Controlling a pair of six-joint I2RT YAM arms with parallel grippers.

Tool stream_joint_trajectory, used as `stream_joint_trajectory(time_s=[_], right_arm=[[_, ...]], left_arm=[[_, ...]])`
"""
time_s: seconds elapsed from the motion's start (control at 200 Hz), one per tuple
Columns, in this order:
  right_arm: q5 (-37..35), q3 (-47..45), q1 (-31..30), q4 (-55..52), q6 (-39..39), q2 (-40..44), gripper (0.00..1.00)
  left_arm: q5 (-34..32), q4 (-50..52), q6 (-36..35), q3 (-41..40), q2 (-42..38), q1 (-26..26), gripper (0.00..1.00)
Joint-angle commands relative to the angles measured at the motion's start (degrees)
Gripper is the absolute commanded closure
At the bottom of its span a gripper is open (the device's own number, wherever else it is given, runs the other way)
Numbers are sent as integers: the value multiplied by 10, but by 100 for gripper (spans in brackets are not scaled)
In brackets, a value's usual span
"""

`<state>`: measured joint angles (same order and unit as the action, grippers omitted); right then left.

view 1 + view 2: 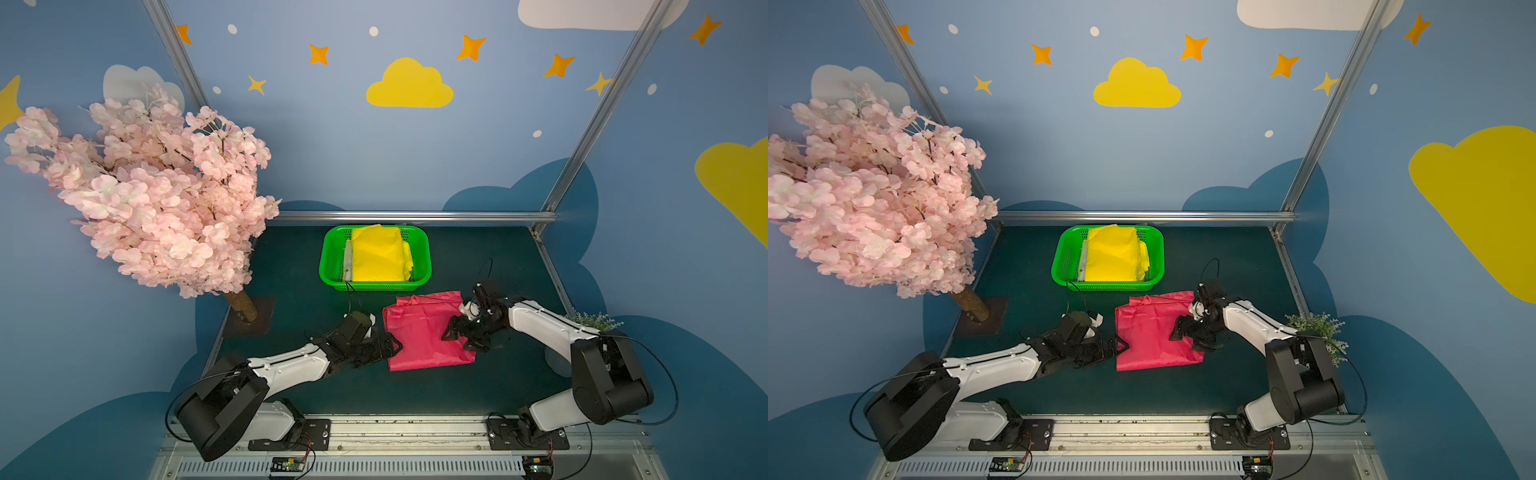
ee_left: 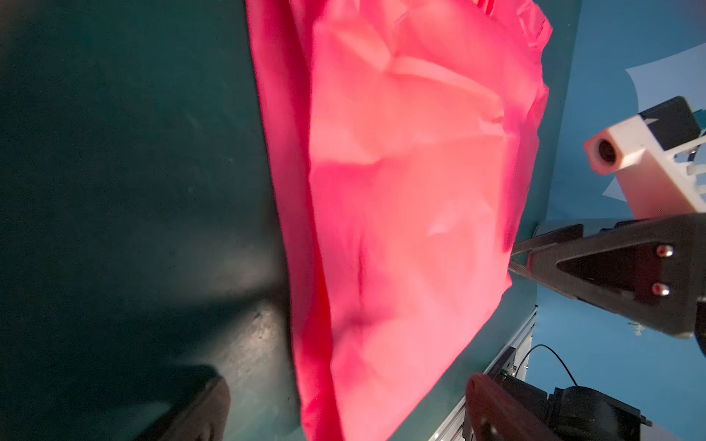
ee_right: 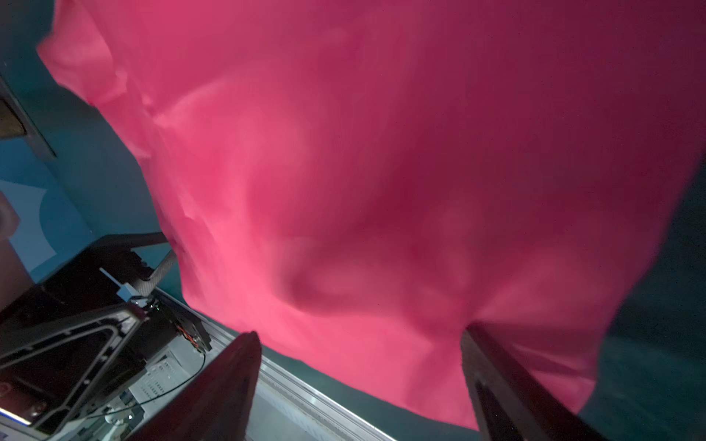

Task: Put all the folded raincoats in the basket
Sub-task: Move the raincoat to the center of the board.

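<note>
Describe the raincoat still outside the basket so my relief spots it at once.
Start at the green basket at the back of the dark table. Just in front of it lies the folded raincoat. It is bright pink and flat on the table, unlike the yellow one inside the basket.

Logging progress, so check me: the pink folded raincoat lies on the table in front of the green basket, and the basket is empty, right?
Not quite. The green basket is not empty: a yellow folded raincoat already lies in it, as both top views show. The pink folded raincoat does lie on the table in front of the basket.
</note>
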<state>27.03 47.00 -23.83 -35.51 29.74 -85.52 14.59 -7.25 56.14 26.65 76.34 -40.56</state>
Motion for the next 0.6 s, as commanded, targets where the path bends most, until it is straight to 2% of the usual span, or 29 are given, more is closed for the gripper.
stream_joint_trajectory(time_s=[0.0, 0.14, 0.3, 0.596], right_arm=[[5, -9, -23, 20, 38, 15, 16], [-36, 8, -20, -22, 25, 40, 11], [-63, 26, 6, -66, 2, 69, 6], [-58, 12, 51, -45, -18, 36, 5]], left_arm=[[-3, 8, -7, -8, 6, -1, 0], [-9, 21, -20, -11, 6, 6, 0], [-8, 24, -40, -11, 8, 39, 0], [60, 31, -118, 25, 55, 114, 0]])
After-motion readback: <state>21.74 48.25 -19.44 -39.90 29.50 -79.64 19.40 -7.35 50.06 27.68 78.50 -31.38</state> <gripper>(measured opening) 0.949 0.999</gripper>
